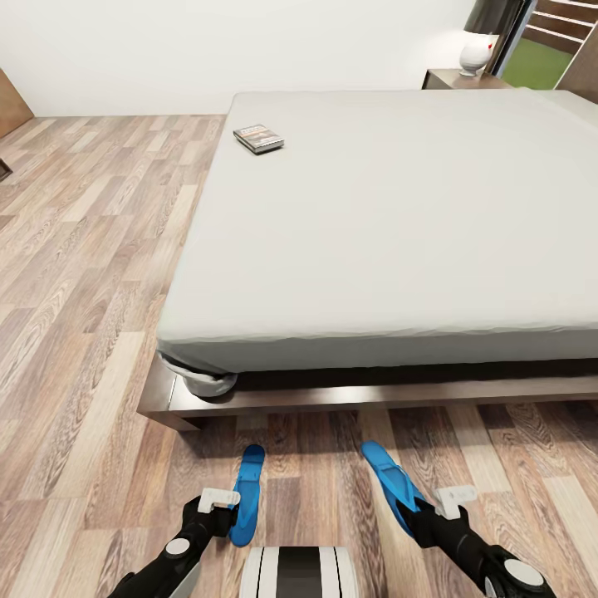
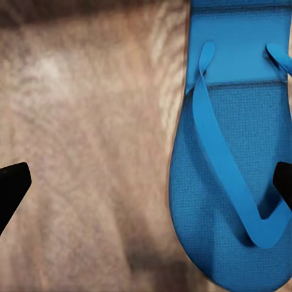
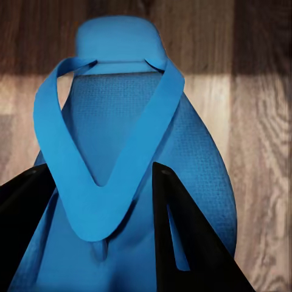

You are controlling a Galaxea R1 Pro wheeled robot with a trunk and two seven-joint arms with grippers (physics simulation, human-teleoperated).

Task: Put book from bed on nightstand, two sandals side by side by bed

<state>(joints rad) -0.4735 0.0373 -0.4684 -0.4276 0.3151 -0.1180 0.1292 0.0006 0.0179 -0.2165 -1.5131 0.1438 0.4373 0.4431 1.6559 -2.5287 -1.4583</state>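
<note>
Head view, foot of the bed (image 1: 390, 208). I have both arms low over the wood-plank floor (image 1: 75, 274), just short of the bed's dark frame, because the sandals belong side by side next to the bed. The left gripper (image 1: 223, 503) has its jaws spread wide: in the left wrist view the two dark fingertips (image 2: 12, 185) stand far apart, and the left sandal (image 1: 247, 492) lies flat on the planks beside one of them, apparently ungripped. The right gripper (image 1: 440, 502) has its jaws closed in on the right sandal (image 1: 392, 483), one finger (image 3: 182, 237) passing under the strap. That sandal angles away from its mate, so I judge the pair not yet aligned. The book (image 1: 258, 138) lies on the mattress near the bed's far left corner; a nightstand (image 1: 461, 80) stands beyond the bed's far right corner.
</note>
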